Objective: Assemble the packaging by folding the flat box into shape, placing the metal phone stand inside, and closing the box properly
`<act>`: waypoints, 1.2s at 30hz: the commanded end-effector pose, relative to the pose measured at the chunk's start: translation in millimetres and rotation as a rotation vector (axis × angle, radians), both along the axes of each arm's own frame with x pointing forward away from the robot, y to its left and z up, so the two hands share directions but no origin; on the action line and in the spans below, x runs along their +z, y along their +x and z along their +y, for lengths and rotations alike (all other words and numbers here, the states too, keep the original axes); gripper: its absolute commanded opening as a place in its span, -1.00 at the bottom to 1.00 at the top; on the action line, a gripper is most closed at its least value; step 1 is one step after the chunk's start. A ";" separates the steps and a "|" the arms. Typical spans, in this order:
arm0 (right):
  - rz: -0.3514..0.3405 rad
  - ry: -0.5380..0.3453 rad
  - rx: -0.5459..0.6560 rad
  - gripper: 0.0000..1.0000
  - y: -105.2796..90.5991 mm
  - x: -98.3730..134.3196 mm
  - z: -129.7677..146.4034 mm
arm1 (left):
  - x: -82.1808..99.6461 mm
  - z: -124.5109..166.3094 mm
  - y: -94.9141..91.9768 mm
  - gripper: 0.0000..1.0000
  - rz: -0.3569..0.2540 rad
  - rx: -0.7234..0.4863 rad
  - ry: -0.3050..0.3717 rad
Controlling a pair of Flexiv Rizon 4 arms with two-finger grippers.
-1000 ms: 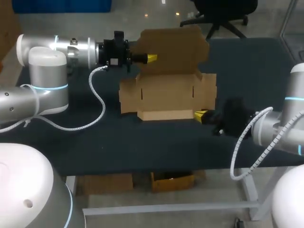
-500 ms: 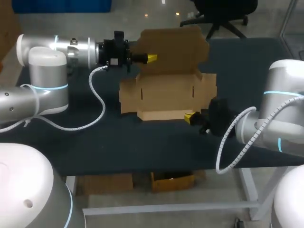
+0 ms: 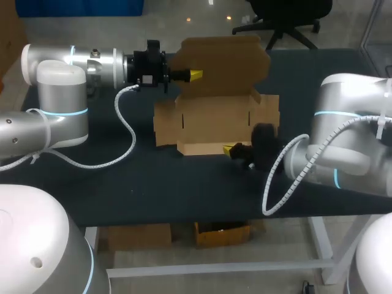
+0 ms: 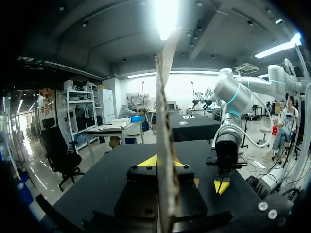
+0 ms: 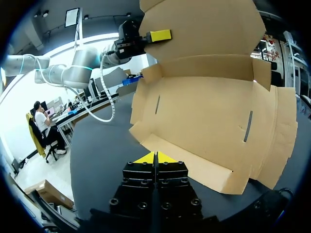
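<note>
Where the left gripper (image 3: 195,75) is clamping both fingers on the upright lid flap (image 3: 223,61), the cardboard box (image 3: 214,122) is sitting part-folded at mid-table (image 3: 153,184). The right gripper (image 3: 231,149), fingers pressed together on nothing, is hovering at the low front wall (image 3: 205,147).

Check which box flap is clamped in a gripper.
The tall rear lid flap: it stands upright, pinched by the left gripper; the other flaps lie low, ungripped.

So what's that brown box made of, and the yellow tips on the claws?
The box looks like plain brown cardboard, matte: it shows fold creases, cut slots and a thin edge. The tips on the left claw and right claw are smooth bright yellow, perhaps plastic or rubber; I cannot tell which.
</note>
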State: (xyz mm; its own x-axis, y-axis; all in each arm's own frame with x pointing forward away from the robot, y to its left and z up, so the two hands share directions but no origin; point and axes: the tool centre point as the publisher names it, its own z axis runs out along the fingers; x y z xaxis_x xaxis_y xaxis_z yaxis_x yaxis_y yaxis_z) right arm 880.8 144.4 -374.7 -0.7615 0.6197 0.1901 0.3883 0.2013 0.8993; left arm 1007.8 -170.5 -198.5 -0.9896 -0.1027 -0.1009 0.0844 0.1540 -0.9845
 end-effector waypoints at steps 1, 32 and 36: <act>-0.001 -0.013 -0.006 -1.00 20.9 -19.8 30.2 | -0.6 0.0 -1.1 -1.00 -0.002 0.002 -0.003; 0.033 -0.035 -0.052 -1.00 32.5 -50.5 30.2 | -0.6 0.0 -1.1 -1.00 -0.002 0.002 -0.003; 0.036 -0.034 -0.054 -1.00 33.8 -53.1 30.3 | -0.6 0.0 -1.1 -1.00 -0.002 0.002 -0.003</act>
